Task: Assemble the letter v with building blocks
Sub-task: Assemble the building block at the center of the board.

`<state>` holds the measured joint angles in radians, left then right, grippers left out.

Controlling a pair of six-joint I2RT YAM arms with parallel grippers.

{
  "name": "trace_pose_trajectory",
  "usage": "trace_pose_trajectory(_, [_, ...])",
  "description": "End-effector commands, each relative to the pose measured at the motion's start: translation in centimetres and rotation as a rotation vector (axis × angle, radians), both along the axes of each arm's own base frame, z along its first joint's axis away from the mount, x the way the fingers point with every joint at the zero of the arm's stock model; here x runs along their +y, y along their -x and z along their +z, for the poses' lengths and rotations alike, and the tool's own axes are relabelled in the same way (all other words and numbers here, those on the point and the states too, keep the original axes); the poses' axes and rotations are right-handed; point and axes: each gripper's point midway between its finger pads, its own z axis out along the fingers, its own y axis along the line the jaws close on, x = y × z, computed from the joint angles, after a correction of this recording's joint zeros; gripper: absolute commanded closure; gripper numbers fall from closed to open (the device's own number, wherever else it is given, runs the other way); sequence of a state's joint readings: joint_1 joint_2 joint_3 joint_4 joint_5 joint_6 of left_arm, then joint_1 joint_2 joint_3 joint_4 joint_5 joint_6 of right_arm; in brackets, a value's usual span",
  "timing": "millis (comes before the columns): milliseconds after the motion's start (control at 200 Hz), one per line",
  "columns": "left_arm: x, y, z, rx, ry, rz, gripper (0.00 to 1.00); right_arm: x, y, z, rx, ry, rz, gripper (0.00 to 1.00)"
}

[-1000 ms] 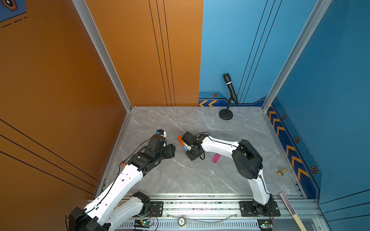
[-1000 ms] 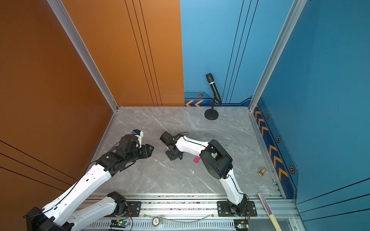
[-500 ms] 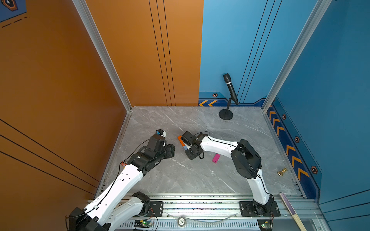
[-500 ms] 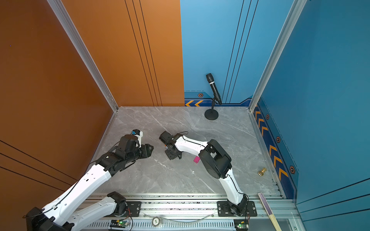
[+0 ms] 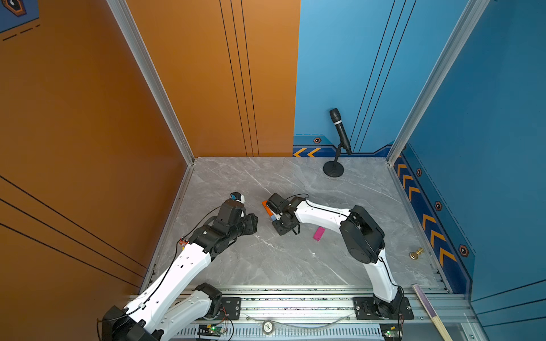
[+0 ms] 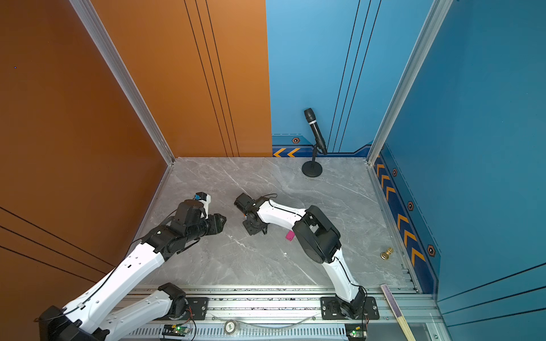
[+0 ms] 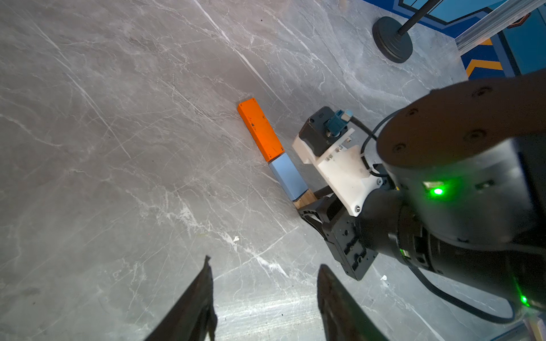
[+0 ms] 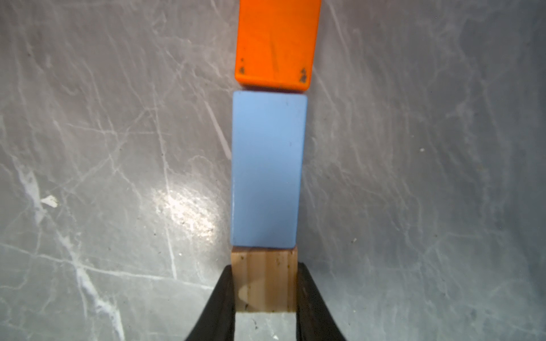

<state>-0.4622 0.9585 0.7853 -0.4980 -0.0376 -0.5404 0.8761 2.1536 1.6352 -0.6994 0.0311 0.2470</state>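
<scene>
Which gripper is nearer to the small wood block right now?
Right. The right gripper is shut on the wood block, with a finger against each side. The left gripper stands open and empty, well clear of it.

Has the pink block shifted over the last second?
No: the pink block lies where it did, at the same offset from the brass knob.

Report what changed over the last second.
Nothing visibly changed. The right tool stays shut on the wood block, in line with the light blue block and orange block. The left tool stays open and empty. The pink block still lies apart.
</scene>
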Motion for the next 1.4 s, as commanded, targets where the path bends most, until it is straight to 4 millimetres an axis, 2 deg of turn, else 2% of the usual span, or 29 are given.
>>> trace_pose_trajectory(0, [0.86, 0.26, -0.24, 0.0, -0.022, 0.017, 0.43, -0.3, 0.05, -0.68, 0.01, 0.033, -0.026, 0.74])
trace_pose_trajectory(831, [1.03, 0.36, -0.47, 0.004, -0.022, 0.022, 0.43, -0.07, -0.19, -0.73, 0.007, 0.025, -0.042, 0.72])
trace_pose_trajectory(1282, [1.01, 0.39, -0.49, 0.005, -0.019, 0.021, 0.43, -0.08, -0.14, -0.65, 0.007, 0.024, -0.043, 0.52])
trace_pose_trajectory(1397, [1.03, 0.38, -0.47, 0.004, -0.02, 0.021, 0.43, 0.01, -0.31, -0.32, 0.0, 0.018, -0.044, 0.44])
